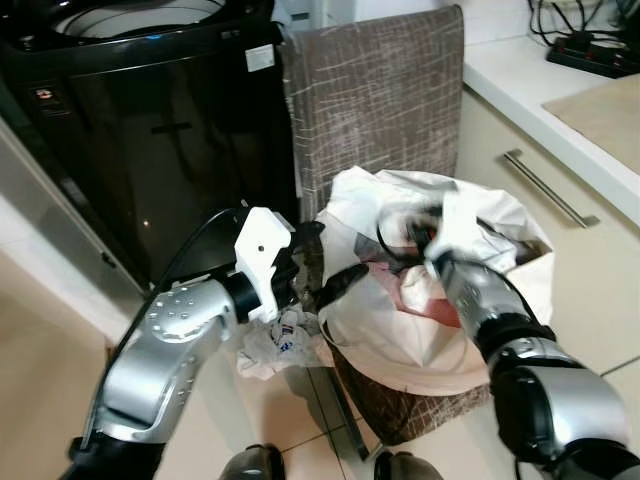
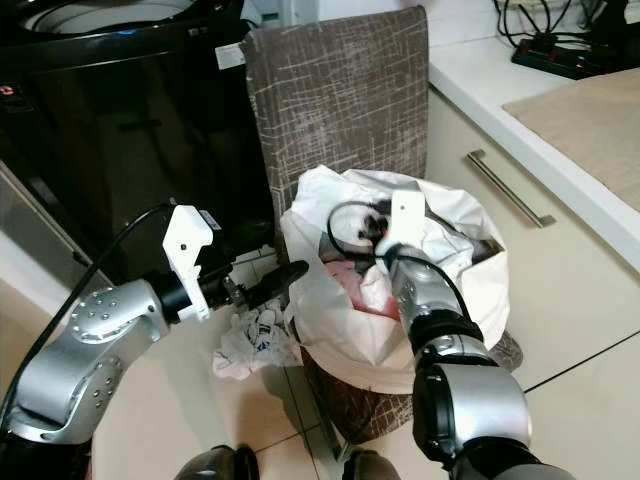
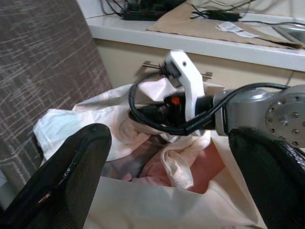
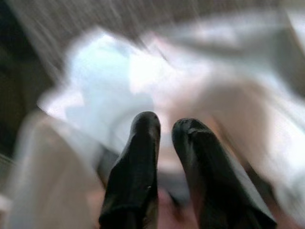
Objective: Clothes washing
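Note:
A white laundry bag stands on a brown patterned chair, heaped with white and cream clothes over a pink garment. The chair's backrest stands upright behind it. The black washing machine is to the left, its top open. My left gripper is open at the bag's left rim, its fingers pointing at the clothes. My right gripper hovers over the middle of the pile with its fingers nearly together and nothing between them; that view is blurred.
A crumpled white printed cloth lies on the tiles left of the bag, below my left arm. A counter with a drawer handle runs along the right, carrying a power strip and cables. My feet show at the bottom edge.

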